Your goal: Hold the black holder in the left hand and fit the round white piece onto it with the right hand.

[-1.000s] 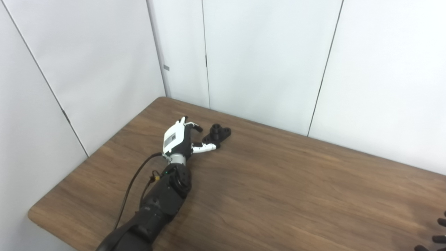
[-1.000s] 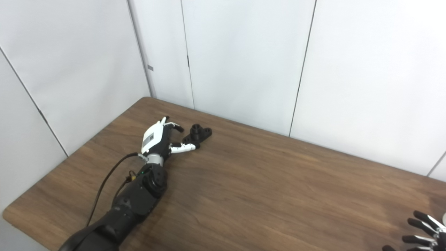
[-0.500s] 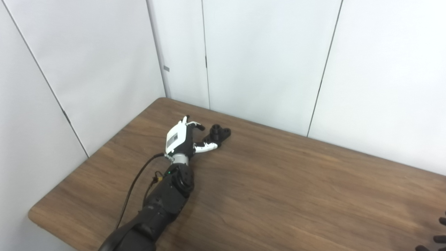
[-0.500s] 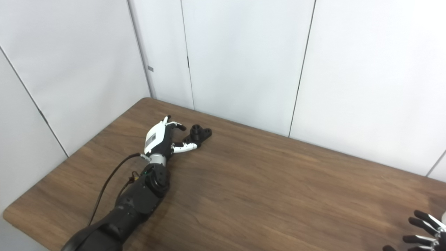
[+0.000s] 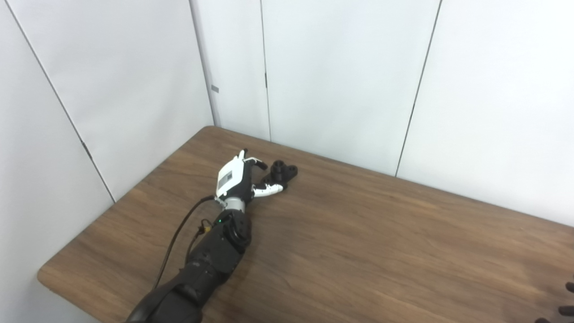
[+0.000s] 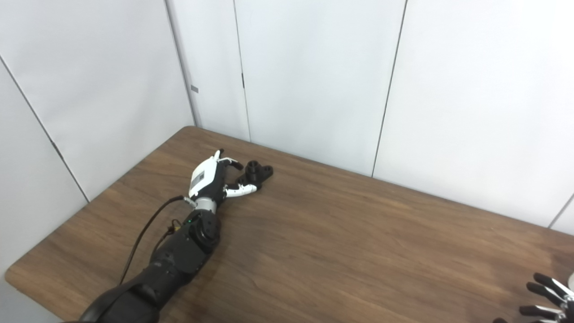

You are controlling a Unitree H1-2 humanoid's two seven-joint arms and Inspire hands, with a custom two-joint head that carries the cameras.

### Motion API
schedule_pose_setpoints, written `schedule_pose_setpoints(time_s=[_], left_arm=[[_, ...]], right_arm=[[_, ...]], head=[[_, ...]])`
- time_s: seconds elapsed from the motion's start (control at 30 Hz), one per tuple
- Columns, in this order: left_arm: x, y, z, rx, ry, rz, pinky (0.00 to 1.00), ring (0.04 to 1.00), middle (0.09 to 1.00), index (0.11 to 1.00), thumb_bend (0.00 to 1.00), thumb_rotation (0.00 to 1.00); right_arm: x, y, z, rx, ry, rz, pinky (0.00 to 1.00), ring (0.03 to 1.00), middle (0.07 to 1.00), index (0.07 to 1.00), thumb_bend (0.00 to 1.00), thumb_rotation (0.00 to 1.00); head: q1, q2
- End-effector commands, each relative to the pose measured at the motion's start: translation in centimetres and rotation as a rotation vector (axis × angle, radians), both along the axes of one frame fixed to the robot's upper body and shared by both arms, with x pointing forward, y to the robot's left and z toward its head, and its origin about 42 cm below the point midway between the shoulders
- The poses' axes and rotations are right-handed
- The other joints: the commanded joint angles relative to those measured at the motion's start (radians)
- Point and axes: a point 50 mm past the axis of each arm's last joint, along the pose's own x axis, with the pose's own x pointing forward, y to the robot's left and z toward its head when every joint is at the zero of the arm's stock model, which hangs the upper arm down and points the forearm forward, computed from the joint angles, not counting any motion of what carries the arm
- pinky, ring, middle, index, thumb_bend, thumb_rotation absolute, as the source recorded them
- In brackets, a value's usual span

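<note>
Your left hand point(image 5: 237, 177) lies low over the far left part of the wooden table point(image 5: 358, 251), fingers apart and curled, thumb stretched toward the black holder point(image 5: 281, 172); the holder rests flat on the table just beside the fingertips, not gripped; your right hand point(image 6: 549, 298) shows only at the bottom right corner, fingers spread, holding nothing you can see.
</note>
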Motion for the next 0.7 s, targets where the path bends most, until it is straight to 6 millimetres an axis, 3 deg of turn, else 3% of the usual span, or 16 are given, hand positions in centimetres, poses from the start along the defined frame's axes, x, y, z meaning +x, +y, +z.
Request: schedule_pose_setpoints(time_s=[0.0,0.37,0.4,0.43,0.53,0.67], left_arm=[[-1.4,-1.5,-3.6,-0.058,0.143,-0.015,1.00,1.000,0.999,0.657,0.90,0.19],[-1.3,-1.6,-4.3,-0.106,0.186,-0.026,0.97,1.000,0.976,0.606,0.89,0.17],[-1.3,-1.6,-4.4,-0.105,0.184,-0.028,0.98,1.000,0.974,0.550,0.71,0.12],[-1.2,-1.7,-4.5,-0.101,0.185,-0.030,0.99,1.000,0.966,0.513,0.60,0.09],[-1.1,-1.9,-4.7,-0.090,0.202,-0.035,1.00,1.000,0.946,0.487,0.53,0.06],[-1.2,-2.2,-4.9,-0.107,0.192,-0.065,1.00,1.000,0.937,0.484,0.52,0.06]], right_arm=[[0.4,0.0,2.0,-0.015,-0.090,0.008,0.43,0.571,0.736,0.768,0.51,0.00],[0.2,0.2,2.1,-0.012,-0.080,0.002,0.44,0.579,0.740,0.766,0.51,0.00],[0.2,0.2,2.1,-0.012,-0.083,0.002,0.45,0.581,0.741,0.767,0.51,0.00],[0.2,0.1,2.1,-0.012,-0.084,0.002,0.45,0.581,0.742,0.767,0.51,0.00],[0.2,0.1,2.2,-0.010,-0.088,0.002,0.44,0.578,0.740,0.765,0.51,0.00],[0.2,0.1,2.2,-0.012,-0.085,0.001,0.43,0.576,0.736,0.764,0.51,0.00]], head=[[-0.002,0.003],[-0.006,0.009],[-0.007,0.010],[-0.007,0.010],[-0.008,0.010],[-0.008,0.010]])
